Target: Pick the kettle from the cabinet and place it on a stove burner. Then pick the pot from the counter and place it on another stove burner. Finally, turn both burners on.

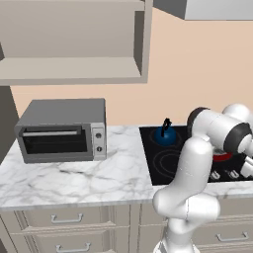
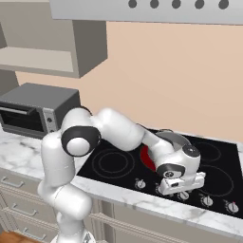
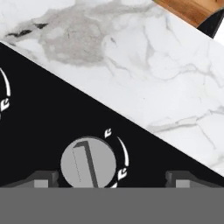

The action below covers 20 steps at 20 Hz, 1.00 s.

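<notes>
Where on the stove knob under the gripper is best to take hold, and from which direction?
Grip the knob across its round rim, coming straight down from above along its axis. It is a flat disc with a pointer bar, facing up on the cooktop. The gripper is open, with one finger on each side of the knob.

One kettle (image 1: 166,133), one toaster oven (image 1: 62,130)

Counter (image 1: 74,180): white marble, grey-veined, smooth. Cooktop (image 3: 39,118): flat black glass, apparently glossy. Knob (image 3: 88,162): matt grey, smooth, possibly metal. Kettle (image 1: 165,135): dark-blue, shiny body. Toaster oven (image 1: 62,129): grey metal casing. Floor strip (image 3: 186,9): brown wood.
</notes>
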Motion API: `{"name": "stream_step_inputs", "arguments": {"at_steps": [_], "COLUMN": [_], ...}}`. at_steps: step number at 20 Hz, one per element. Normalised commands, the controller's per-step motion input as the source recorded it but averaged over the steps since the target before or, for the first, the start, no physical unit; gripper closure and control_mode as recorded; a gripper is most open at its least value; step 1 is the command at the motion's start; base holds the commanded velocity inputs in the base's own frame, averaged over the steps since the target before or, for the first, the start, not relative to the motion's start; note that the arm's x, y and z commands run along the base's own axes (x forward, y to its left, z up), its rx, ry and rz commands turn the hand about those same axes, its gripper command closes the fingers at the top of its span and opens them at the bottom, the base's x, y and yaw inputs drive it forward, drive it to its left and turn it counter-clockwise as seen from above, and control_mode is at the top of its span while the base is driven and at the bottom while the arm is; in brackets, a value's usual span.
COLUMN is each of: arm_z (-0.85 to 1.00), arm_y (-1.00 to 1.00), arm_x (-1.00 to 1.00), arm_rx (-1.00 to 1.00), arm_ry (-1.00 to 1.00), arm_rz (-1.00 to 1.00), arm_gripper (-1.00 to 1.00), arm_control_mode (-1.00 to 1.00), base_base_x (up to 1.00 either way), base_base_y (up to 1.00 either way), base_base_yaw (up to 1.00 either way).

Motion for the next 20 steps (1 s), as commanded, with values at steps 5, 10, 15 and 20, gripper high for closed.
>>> {"name": "stream_step_inputs", "arguments": {"at_steps": [5,10,15,20], "arm_z": [0.22,0.23,0.25,0.28], "arm_y": [0.12,0.15,0.17,0.16], "arm_x": [-0.03,-0.05,-0.09,-0.07], "arm_rx": [-0.03,-0.01,0.00,0.00], "arm_ry": [0.00,0.00,0.00,0.00], "arm_rz": [0.00,0.00,0.00,0.00], "arm_gripper": [-1.00,-1.00,-1.00,-1.00], "arm_control_mode": [-1.00,-1.00,-1.00,-1.00], "base_base_x": [0.00,0.00,0.00,0.00], "base_base_y": [0.00,0.00,0.00,0.00], "base_base_yaw": [0.00,0.00,0.00,0.00]}}
